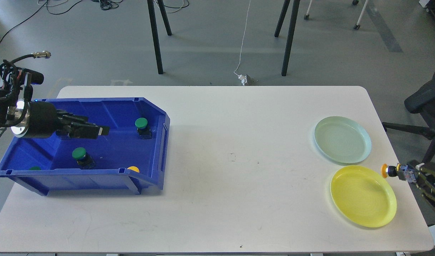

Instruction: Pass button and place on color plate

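My right gripper (412,175) is at the table's right edge, shut on a yellow-capped button (391,170) held sideways just beside the right rim of the yellow plate (363,195). A pale green plate (342,139) lies behind the yellow one. My left gripper (101,131) has pulled back over the blue bin (157,142) at the left; its fingers look close together with nothing between them. Inside the bin are two green buttons (141,123) (79,153), a yellow button (133,169) by the front wall, and a green one (35,168) half hidden at the front left.
The white table (231,170) carries the bin at the left and the two plates at the right. Tripod legs (155,35) and chair legs stand on the floor behind the table. A dark chair (427,103) is at the right.
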`<state>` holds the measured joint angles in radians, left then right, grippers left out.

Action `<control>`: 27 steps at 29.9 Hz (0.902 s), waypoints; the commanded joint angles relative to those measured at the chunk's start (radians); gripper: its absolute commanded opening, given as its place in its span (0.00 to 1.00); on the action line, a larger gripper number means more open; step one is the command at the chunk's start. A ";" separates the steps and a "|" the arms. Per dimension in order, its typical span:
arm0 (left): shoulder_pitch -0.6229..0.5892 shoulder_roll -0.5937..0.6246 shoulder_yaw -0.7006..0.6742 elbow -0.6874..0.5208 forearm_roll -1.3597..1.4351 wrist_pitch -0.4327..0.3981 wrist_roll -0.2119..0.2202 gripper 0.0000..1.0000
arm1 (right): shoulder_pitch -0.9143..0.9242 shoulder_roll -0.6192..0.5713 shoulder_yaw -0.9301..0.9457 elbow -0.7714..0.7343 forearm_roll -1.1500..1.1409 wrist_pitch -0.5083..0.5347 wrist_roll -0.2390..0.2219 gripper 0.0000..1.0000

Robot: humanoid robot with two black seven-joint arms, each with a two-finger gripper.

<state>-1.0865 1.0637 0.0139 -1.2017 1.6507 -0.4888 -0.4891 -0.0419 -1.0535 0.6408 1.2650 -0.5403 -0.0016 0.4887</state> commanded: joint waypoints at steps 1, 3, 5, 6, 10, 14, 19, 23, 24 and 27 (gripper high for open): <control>0.016 -0.008 0.015 0.072 0.101 0.000 0.000 0.94 | 0.030 0.041 -0.058 -0.055 -0.001 -0.008 0.000 0.00; 0.022 -0.013 0.021 0.120 0.132 0.000 0.000 0.94 | 0.033 0.058 -0.067 -0.064 0.000 -0.008 0.000 0.00; 0.028 -0.043 0.026 0.143 0.132 0.000 0.000 0.94 | 0.034 0.067 -0.069 -0.064 0.000 -0.008 0.000 0.01; 0.031 -0.065 0.028 0.155 0.130 0.000 0.000 0.94 | 0.034 0.067 -0.069 -0.064 0.000 -0.008 0.000 0.01; 0.057 -0.157 0.028 0.272 0.132 0.000 0.000 0.94 | 0.036 0.067 -0.067 -0.064 0.003 -0.008 0.000 0.03; 0.076 -0.197 0.028 0.313 0.132 0.000 0.000 0.94 | 0.039 0.067 -0.061 -0.064 0.005 -0.008 0.000 0.15; 0.105 -0.208 0.028 0.343 0.132 0.000 0.000 0.94 | 0.042 0.069 -0.040 -0.062 0.014 -0.011 0.000 0.81; 0.112 -0.229 0.029 0.372 0.132 0.000 0.000 0.94 | 0.043 0.067 -0.032 -0.059 0.016 -0.003 0.000 1.00; 0.112 -0.229 0.029 0.376 0.132 0.000 0.000 0.94 | 0.043 0.067 -0.032 -0.059 0.016 -0.003 0.000 1.00; 0.115 -0.235 0.029 0.392 0.132 0.000 0.000 0.94 | 0.043 0.069 -0.029 -0.058 0.016 -0.001 0.000 1.00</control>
<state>-0.9746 0.8338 0.0421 -0.8257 1.7826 -0.4888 -0.4886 0.0017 -0.9851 0.6092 1.2059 -0.5246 -0.0052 0.4887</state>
